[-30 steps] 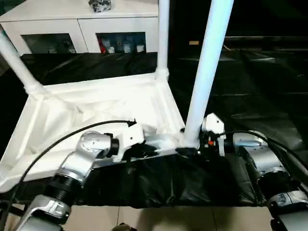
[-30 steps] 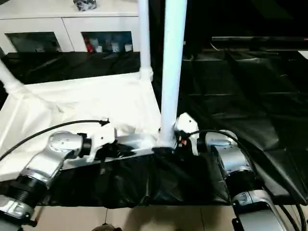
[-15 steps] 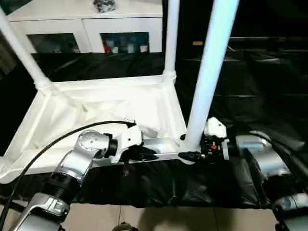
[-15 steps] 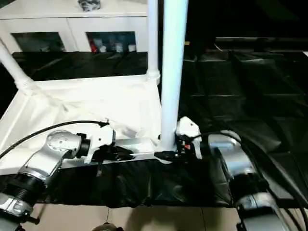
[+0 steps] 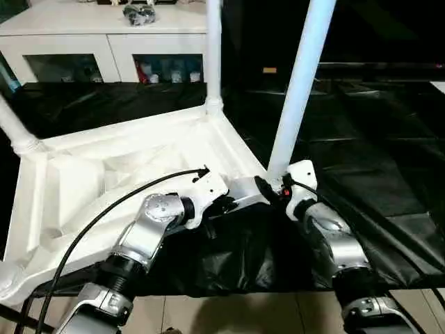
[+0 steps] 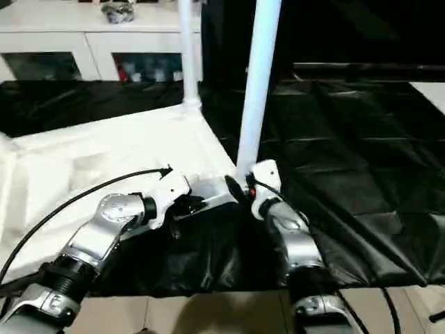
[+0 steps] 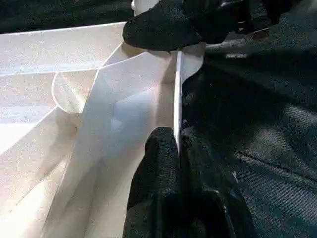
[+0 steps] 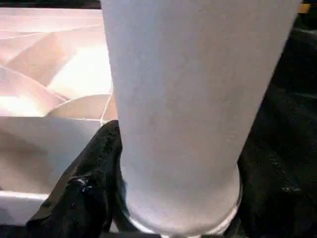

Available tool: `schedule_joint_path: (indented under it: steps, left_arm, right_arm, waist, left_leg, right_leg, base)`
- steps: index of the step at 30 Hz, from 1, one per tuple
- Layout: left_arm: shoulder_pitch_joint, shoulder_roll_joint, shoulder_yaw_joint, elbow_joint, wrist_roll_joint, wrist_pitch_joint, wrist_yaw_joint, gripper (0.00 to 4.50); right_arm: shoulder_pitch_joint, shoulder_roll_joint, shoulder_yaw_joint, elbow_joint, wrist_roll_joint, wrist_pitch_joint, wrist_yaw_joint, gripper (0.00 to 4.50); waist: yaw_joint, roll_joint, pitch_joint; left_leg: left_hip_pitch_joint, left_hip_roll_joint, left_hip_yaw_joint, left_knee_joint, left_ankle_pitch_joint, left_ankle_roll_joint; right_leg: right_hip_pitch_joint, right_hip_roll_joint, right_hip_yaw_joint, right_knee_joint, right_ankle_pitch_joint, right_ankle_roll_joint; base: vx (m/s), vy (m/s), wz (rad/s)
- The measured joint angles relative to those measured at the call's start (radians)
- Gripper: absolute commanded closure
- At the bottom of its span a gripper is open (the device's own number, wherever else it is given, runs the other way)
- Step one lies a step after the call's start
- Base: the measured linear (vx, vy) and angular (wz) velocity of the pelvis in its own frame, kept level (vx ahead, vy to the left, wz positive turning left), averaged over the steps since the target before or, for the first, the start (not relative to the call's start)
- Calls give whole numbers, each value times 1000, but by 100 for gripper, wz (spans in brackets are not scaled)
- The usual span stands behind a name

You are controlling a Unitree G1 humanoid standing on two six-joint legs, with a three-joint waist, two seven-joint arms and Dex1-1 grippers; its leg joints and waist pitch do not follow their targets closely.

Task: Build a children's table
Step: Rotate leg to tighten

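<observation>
Tabletop [image 5: 132, 167]: lies upside down on the black sheet [image 5: 361, 139], ribbed underside facing up, long axis running from the near right corner away to the left.
Near leg [image 5: 299, 83]: stands in the near right corner socket, long axis almost upright, top leaning slightly to the right.
Far leg [image 5: 213, 52]: upright in the far corner socket.
Left leg [image 5: 15, 129]: in the left corner socket, slanting up and to the left.
Left gripper [image 7: 178, 148]: fingers pressed together, pinching the tabletop's thin near rim.
Right gripper [image 5: 272, 186]: fingers spread around the foot of the near leg, one on each side, touching it.
Left wrist view: the rim between the finger pads, and the other gripper at the corner beyond.
Right wrist view: the leg's flared foot seated in the socket, one black finger [image 8: 86, 183] beside it.
Background: white cabinet [image 5: 104, 42] behind the sheet.
</observation>
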Motion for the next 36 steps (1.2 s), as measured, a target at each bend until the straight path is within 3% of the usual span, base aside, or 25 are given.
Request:
schedule_joint_path:
  steps: [2, 9, 15, 18, 23, 29, 36]
  left_arm:
    - [0, -1, 0, 0, 0, 0, 0, 450]
    - [-4, 0, 0, -3, -1, 0, -17, 450]
    - [-9, 63, -17, -11, -34, -52, -135, 450]
    - [-10, 92, -16, -11, -64, -74, -196, 450]
    - [-13, 139, -19, -10, -91, -98, -295, 450]
    - [-14, 181, -34, -10, -106, -118, -381, 450]
    - [-14, 205, -39, -10, -122, -123, -435, 450]
  right_arm:
    - [0, 0, 0, 0, -6, -4, -1, 109]
    - [6, -11, 10, -13, -6, -11, 28, 53]
    - [7, -139, 57, -58, 34, 21, 300, 53]
    - [-7, -192, 72, -58, 48, 23, 424, 53]
    - [-14, -287, 127, -88, 73, 37, 641, 53]
    - [-27, -334, 167, -107, 107, 100, 824, 53]
    - [-43, -354, 193, -107, 108, 109, 901, 112]
  waist:
    - [0, 0, 0]
    - [0, 2, 0]
    - [3, 6, 1]
    - [6, 11, 2]
    - [26, 14, 2]
    - [31, 13, 2]
    - [32, 12, 3]
  left_leg:
    - [0, 0, 0, -1, 0, 0]
    - [0, 0, 0, -5, 0, 0]
    - [-3, 1, 0, -8, 0, 0]
    - [-10, 2, -1, -7, 1, 1]
    - [-18, 5, -1, -1, 2, 6]
    - [-16, 6, -1, 2, 0, 1]
    - [-15, 6, 0, 3, 0, 1]
  right_leg:
    - [0, 0, 0, 0, 0, 0]
    - [-1, 0, -1, -1, 0, 2]
    - [-3, 1, -2, -1, 0, 3]
    - [-8, 2, -4, -1, -2, 3]
    - [-15, 2, -6, 2, -2, 2]
    - [-12, 2, -6, 3, -1, -1]
    - [-11, 2, -6, 3, 0, -2]
  base:
    - [0, 0, 0]
    - [0, 0, 0]
    - [0, 0, 0]
    - [0, 0, 0]
    - [0, 0, 0]
    - [0, 0, 0]
    - [0, 0, 0]
